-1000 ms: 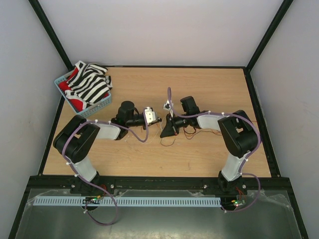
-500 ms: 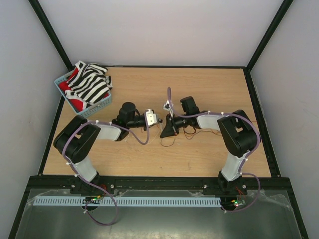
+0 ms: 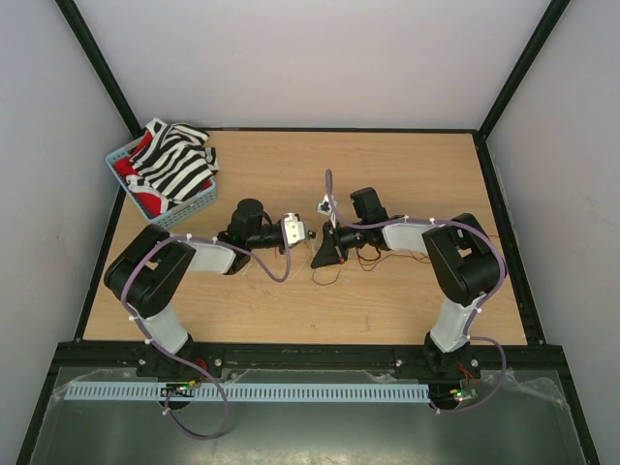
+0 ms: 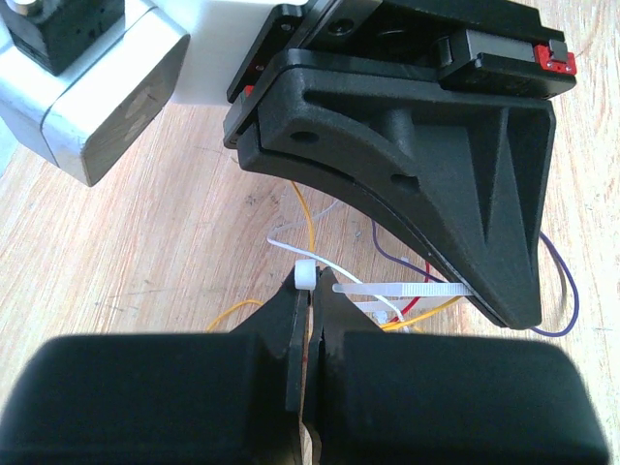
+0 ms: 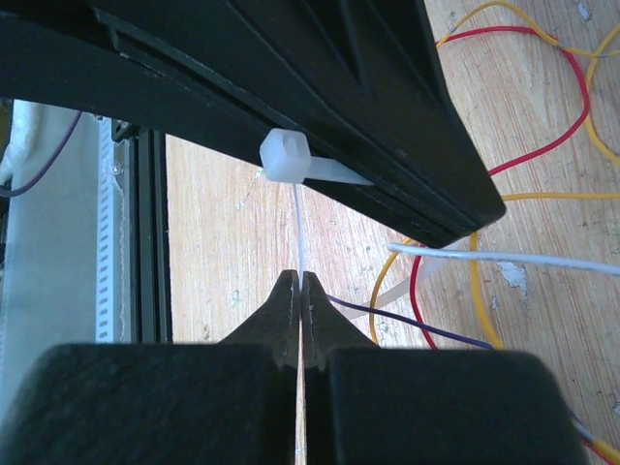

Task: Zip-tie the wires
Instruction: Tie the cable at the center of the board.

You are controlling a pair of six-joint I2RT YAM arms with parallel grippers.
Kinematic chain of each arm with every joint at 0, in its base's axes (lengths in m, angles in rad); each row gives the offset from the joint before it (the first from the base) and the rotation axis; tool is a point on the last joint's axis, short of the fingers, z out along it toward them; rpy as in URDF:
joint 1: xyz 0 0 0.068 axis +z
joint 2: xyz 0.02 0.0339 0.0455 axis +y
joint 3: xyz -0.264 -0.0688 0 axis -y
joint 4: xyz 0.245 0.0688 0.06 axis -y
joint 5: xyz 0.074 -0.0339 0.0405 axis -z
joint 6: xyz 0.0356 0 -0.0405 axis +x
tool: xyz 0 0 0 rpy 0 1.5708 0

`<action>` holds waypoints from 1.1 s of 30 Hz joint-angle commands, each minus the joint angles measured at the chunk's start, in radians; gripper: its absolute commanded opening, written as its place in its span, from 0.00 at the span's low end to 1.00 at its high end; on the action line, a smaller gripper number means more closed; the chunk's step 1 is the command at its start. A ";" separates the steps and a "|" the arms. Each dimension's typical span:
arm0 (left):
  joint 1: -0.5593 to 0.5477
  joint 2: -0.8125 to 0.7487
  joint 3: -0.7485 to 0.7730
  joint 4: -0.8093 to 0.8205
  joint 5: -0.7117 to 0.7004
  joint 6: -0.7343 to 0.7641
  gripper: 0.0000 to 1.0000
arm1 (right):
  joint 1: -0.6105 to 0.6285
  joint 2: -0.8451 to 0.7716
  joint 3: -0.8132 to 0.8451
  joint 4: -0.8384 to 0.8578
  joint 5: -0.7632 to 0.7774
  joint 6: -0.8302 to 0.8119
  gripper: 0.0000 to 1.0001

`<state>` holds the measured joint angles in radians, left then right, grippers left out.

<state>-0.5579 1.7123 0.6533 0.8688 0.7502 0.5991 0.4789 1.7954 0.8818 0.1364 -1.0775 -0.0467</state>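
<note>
Midway across the counter (image 3: 291, 310), both hands meet over the wires (image 5: 572, 116).
The right hand (image 5: 299, 279) is pressed together on the thin tail of the zip tie (image 5: 285, 155), just below its head. The left hand (image 4: 310, 289), also closed, seems to nip the strip right at that head, though its tips hide the contact. The tie hangs just above the wood, looped around the wires. Bare wood lies all round, and the basket (image 3: 160, 174) sits well apart in the far left corner.
</note>
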 commanded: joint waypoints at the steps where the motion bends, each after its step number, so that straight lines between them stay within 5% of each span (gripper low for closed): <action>1: -0.004 -0.008 -0.011 0.031 0.001 0.019 0.00 | -0.002 -0.027 0.007 -0.010 -0.017 -0.026 0.00; 33: -0.004 0.000 -0.015 0.045 0.008 0.024 0.00 | -0.012 -0.039 0.033 -0.007 0.011 -0.006 0.00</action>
<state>-0.5579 1.7126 0.6533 0.8707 0.7429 0.6022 0.4747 1.7721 0.8860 0.1268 -1.0496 -0.0589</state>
